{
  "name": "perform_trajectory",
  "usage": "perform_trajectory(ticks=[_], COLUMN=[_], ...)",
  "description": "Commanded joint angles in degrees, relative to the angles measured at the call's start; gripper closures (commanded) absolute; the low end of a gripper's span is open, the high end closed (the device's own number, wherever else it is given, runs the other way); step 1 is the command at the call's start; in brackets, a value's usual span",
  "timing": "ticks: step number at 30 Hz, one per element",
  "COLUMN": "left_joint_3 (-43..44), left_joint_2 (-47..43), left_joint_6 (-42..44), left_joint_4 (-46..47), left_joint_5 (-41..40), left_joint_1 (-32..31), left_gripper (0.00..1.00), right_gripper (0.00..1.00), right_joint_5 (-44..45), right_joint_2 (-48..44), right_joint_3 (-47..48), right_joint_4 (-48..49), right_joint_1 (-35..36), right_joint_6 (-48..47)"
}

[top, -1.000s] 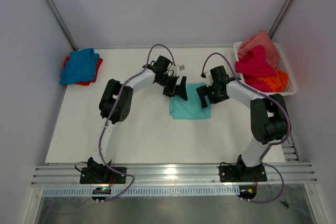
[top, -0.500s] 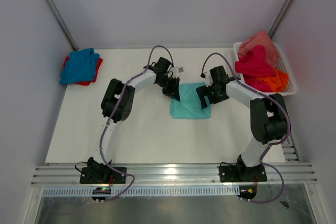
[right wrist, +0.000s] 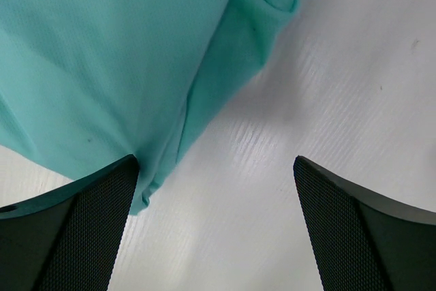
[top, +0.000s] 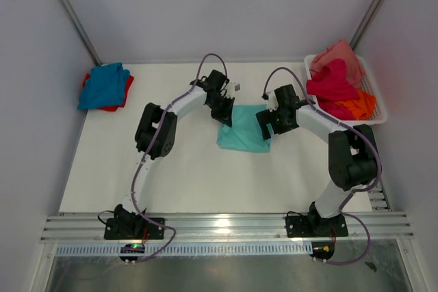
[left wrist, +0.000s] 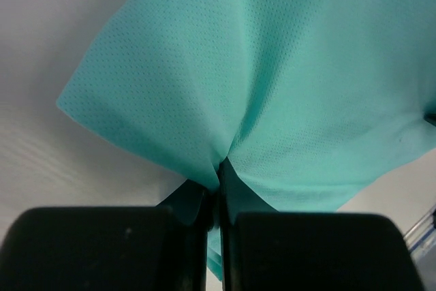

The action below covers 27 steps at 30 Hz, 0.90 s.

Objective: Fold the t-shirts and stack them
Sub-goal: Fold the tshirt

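Observation:
The folded mint-teal t-shirt lies mid-table between both arms. My left gripper is shut on that shirt's left edge; in the left wrist view the cloth bunches into the closed jaws of my left gripper. At the shirt's right edge my right gripper stands open; in the right wrist view it straddles bare table, with the teal cloth against its left finger. A blue t-shirt lies on a red one at the far left. Magenta, salmon pink and orange t-shirts fill the basket.
The white mesh basket sits at the table's back right corner. Grey walls close in the table on three sides, and an aluminium rail carrying the arm bases runs along the near edge.
My left gripper has closed on the teal shirt's left edge and drawn it slightly, so the shirt's left corner has shifted. The right gripper has stayed open in place.

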Motion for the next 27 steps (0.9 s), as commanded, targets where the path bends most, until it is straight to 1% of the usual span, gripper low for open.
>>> perform_trajectory(ticks=[1, 10, 17, 18, 21, 27], left_joint_3=[-0.2, -3.2, -4.9, -4.9, -4.8, -3.7], left_joint_2=[3.6, -0.1, -3.5, -3.7, -4.2, -4.8], left_joint_6=[5.0, 5.5, 9.7, 11.5, 14.4, 17.2], left_joint_4=[-4.7, -4.5, -4.3, -4.3, -3.9, -3.4], left_joint_5=[-17.3, -19.3, -25.7, -26.1, -31.7, -35.1], left_joint_1=[4.2, 12.2, 17.5, 17.9, 19.7, 23.3], left_gripper=[1.00, 1.00, 1.00, 1.00, 1.00, 1.00], right_gripper=[0.01, 0.00, 0.01, 0.01, 0.01, 0.00], right_joint_5=[1.0, 0.7, 0.5, 0.5, 0.5, 0.5], right_joint_2=[-3.6, -4.4, -4.4, -4.3, -4.4, -4.9], right_joint_3=[1.4, 1.3, 1.4, 1.3, 1.3, 1.3], right_joint_4=[0.7, 0.6, 0.6, 0.6, 0.6, 0.6], right_joint_1=[0.3, 0.3, 0.3, 0.3, 0.3, 0.3], right_joint_6=[0.1, 0.1, 0.2, 0.1, 0.1, 0.0])
